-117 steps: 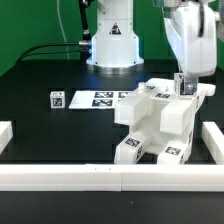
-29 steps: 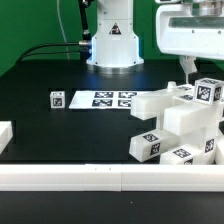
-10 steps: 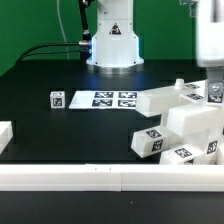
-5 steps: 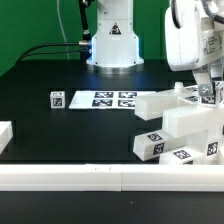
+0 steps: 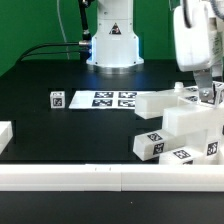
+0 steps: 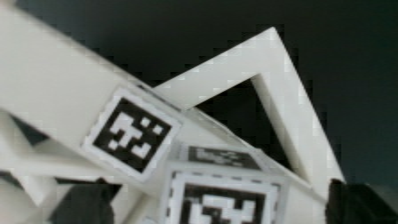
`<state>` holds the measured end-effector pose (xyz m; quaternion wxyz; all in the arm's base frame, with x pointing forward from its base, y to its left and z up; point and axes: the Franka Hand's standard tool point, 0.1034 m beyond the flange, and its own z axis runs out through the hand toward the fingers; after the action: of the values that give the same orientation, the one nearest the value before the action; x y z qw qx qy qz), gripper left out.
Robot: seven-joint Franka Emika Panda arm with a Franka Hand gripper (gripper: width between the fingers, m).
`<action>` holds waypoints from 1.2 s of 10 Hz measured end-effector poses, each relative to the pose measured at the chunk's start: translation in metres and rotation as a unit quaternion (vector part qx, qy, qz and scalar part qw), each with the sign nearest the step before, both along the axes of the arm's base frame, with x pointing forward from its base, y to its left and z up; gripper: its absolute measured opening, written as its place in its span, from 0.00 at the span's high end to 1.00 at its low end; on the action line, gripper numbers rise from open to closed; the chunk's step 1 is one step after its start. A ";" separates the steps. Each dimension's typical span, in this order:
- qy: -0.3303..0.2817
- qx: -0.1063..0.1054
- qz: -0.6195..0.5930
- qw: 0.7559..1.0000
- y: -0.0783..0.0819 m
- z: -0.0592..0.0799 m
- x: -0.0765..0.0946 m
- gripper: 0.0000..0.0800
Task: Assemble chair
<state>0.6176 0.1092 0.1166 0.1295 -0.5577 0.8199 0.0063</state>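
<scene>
The white chair assembly (image 5: 178, 128), blocks and bars with black-and-white tags, stands at the exterior view's right by the front rail. My gripper (image 5: 208, 95) is low over its top, far right. In the wrist view a tagged block (image 6: 222, 200) of the chair lies between my two dark fingertips (image 6: 64, 200), which stand wide apart on either side of it. The gripper (image 6: 214, 205) looks open around the block. A triangular opening of the frame (image 6: 249, 110) shows beyond it. One small loose tagged part (image 5: 57, 99) lies at the left.
The marker board (image 5: 113, 98) lies flat mid-table in front of the arm's base (image 5: 110, 45). A long white rail (image 5: 100, 178) runs along the front edge, with a short white piece (image 5: 5, 135) at the left.
The chair assembly slid right and was turned level earlier. Over the last second my gripper moved level over the top tagged block at the right.
</scene>
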 end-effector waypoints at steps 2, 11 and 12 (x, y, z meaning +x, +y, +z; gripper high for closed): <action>0.008 -0.022 0.153 0.988 -0.001 0.001 -0.001 0.19; -0.001 -0.100 0.551 0.829 -0.004 -0.006 0.003 0.30; 0.000 -0.099 0.551 0.829 -0.004 -0.007 0.003 0.47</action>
<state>0.6203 0.1048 0.1100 0.0486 -0.9265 0.3730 -0.0052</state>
